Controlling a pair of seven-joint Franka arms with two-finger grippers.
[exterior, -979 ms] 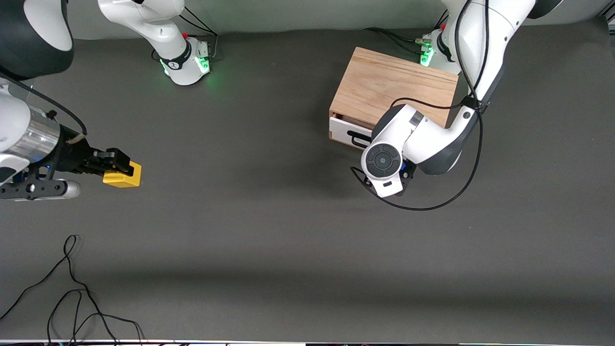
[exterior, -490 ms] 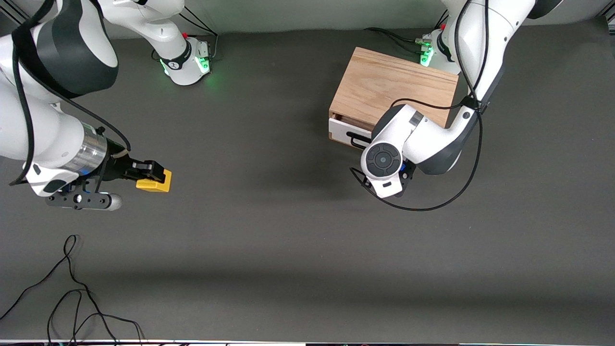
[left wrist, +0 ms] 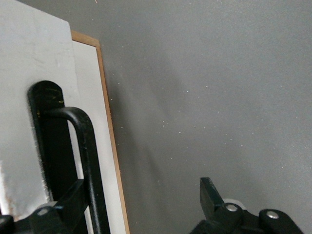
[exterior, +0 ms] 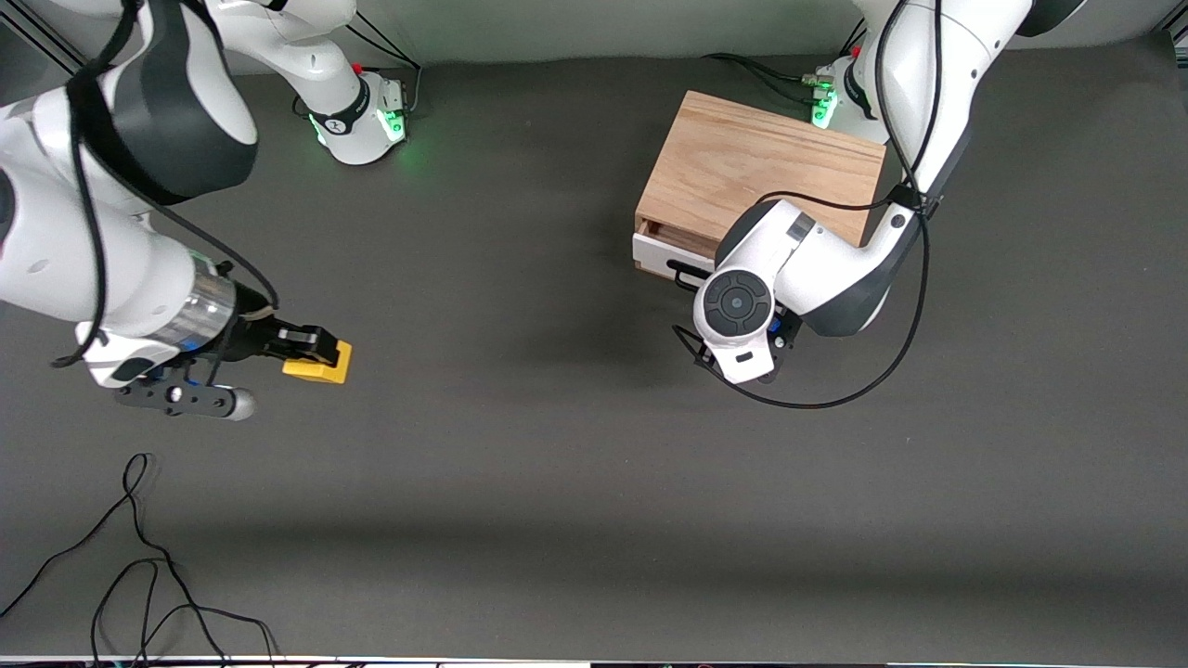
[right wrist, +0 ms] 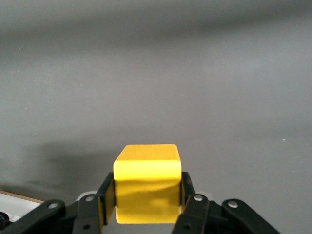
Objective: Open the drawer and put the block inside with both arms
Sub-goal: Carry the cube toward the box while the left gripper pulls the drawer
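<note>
Block: small yellow cube, clamped between the two fingers of the right claw and carried in the air over bare desk toward the right arm's end; in the right wrist view the cube sits squarely between the black finger pads, its top face lit, nothing but grey surface under it. Right claw: clenched on the cube, arm reaching out from its green-lit base. Cabinet: light oak box toward the left arm's end of the desk, close to the left arm's base. Drawer: white front with black wire handle, pulled out a little way, a thin strip of light wood interior showing between front and cabinet. Left claw: at the drawer front, under the arm's wrist in the front view; in the left wrist view one finger lies against the handle bar and the other finger stands well apart from it over the grey desk; claw released, spread wide about the handle. Loose black cable: lying on the desk near the front camera, at the right arm's end.
</note>
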